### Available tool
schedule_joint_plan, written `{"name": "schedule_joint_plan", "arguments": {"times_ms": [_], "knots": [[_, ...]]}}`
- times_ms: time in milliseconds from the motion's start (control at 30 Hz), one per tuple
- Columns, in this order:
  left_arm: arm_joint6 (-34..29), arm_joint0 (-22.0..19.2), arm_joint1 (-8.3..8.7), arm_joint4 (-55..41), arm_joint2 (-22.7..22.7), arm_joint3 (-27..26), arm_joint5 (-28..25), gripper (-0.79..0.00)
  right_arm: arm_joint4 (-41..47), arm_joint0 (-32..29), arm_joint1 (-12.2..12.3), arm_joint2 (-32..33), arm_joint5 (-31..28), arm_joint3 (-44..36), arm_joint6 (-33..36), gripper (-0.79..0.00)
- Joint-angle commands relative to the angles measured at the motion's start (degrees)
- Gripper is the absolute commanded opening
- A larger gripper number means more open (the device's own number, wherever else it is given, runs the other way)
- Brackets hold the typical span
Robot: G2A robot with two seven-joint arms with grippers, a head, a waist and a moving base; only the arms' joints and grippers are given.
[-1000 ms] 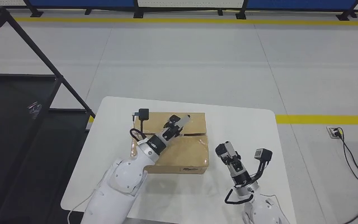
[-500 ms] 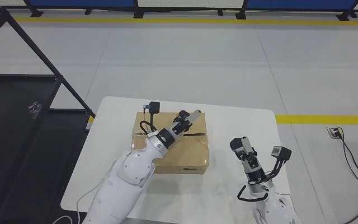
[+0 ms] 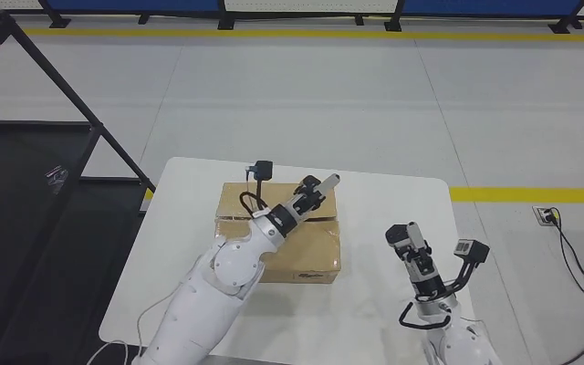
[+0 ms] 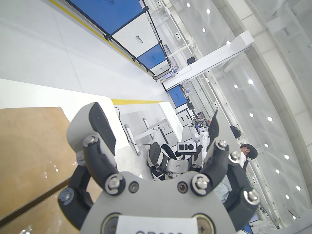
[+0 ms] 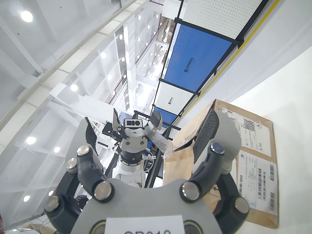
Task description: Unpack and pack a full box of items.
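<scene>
pale floor (image 3: 319,91) with a yellow line (image 3: 511,193) is giving open room beyond the white table (image 3: 383,196) at its far and right edges. cardboard box (image 3: 301,251) is lying left of centre, top seam torn partly open, contents hidden. left gripper (image 3: 321,187) is hovering over the box's far right corner, jaws spread, grasping nothing. right gripper (image 3: 406,235) is hovering over bare tabletop, well apart from the box, jaws released.
</scene>
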Motion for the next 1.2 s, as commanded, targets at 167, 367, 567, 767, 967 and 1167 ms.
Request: {"name": "schedule_joint_plan", "arguments": {"times_ms": [167,367,567,767,967,1167], "knots": [[-0.31,-3.12,-1.67,-1.36,3.31,4.9,-0.62,0.0,0.85,-1.35,0.15,2.27,-0.17,-0.91,0.7,0.0],[-1.07,-4.82,-2.81,-2.54,4.88,7.37,-1.55,0.0,1.41,-1.88,0.17,3.32,-0.15,-1.33,1.17,0.0],[-2.23,-3.78,-2.45,-6.16,0.82,2.94,-3.86,0.0,1.54,-1.37,0.13,3.92,-0.28,-1.28,1.64,0.0],[-6.33,3.36,0.31,-6.83,-11.4,-11.4,-4.72,0.0,-0.16,0.43,0.13,4.23,0.58,-1.99,2.39,0.0],[-7.59,13.48,2.65,-6.8,-25.51,-24.56,-3.26,0.0,-5.01,3.68,-0.03,2.8,3.09,-1.88,2.59,0.0],[-5.94,23.17,3.93,-7.74,-37.53,-30.31,-2.48,0.0,-14.89,5.47,0.26,2.31,5.53,-3.61,4.98,0.0]]}}
